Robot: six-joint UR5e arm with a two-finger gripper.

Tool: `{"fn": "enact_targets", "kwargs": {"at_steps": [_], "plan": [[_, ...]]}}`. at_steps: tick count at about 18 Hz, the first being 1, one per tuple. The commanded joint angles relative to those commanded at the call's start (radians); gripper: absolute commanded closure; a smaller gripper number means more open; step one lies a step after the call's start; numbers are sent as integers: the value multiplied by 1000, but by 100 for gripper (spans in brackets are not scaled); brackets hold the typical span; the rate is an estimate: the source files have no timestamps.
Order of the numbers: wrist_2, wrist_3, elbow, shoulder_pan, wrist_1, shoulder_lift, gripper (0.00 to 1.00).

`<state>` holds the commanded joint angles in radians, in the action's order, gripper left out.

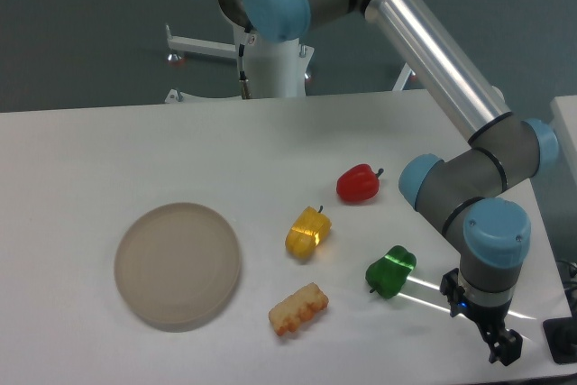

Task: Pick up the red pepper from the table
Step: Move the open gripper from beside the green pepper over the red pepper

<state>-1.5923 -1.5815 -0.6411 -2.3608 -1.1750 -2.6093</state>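
A: Fixed camera. Where are the jaws [505,349]?

B: Low at the right front edge of the tabletop [135,142], pointing down. They hold nothing. Their spread is wide.

A: The red pepper [358,184]?

B: Lying on the tabletop, well apart from the jaws, up and to their left, stem toward the arm's elbow.

A: Nearer items?

B: The green pepper [390,271] sits left of the jaws, closest to them, not touching. The yellow pepper [307,232] lies farther left, a tan ridged piece [298,308] below it. The round beige plate [178,265] is farthest left.
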Motion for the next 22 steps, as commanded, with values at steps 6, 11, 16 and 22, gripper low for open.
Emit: {"fn": "enact_targets", "kwargs": {"at_steps": [6,11,16,22], "plan": [[17,55,-76,0,-6,57,0],[46,110,-264,2,-9,193,0],[74,167,-497,3,-9,356,0],[60,111,-728,2,-3,504,0]]}}
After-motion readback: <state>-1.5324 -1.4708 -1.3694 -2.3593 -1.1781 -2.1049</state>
